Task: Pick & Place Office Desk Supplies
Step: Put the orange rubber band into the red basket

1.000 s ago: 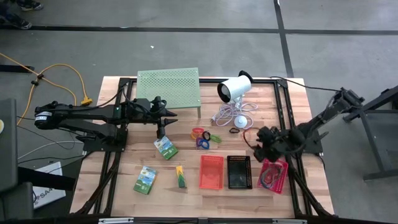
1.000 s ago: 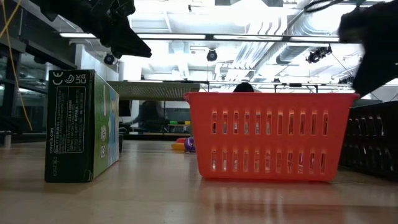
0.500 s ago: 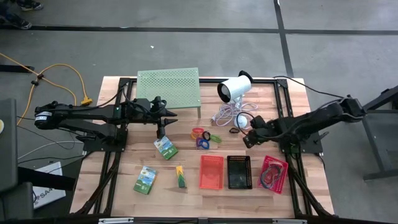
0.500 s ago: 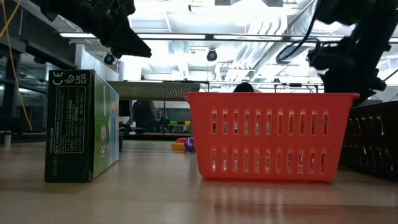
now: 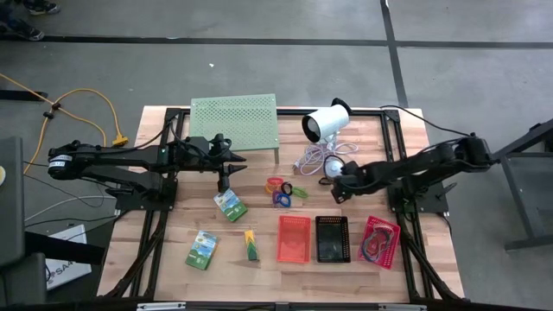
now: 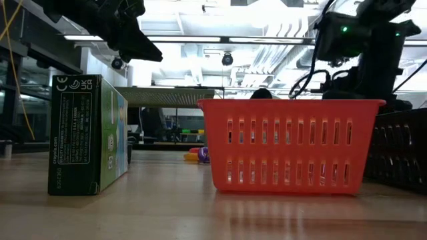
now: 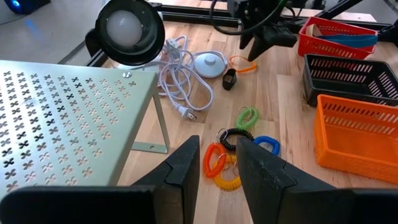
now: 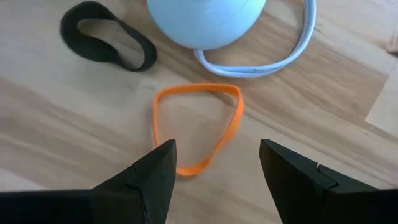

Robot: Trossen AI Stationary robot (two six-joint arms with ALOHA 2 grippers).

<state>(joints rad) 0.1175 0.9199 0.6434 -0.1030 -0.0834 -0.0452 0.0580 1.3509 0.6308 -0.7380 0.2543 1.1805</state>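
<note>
Bright, even overhead light; ceiling glare washes the low view; right wrist fingers (image 8: pixel 155 180) blur.

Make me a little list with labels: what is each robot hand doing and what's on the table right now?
right end effector: open, over the orange rubber band, not touching it
beside the band: black loop, white cable
left end effector: empty, hovering above the table beside the pale-green perforated stand
baskets: red basket, black basket, pink basket in a row
pink basket contents: bands
coiled loops: loose on the table
green packs: three, outside the baskets
</note>
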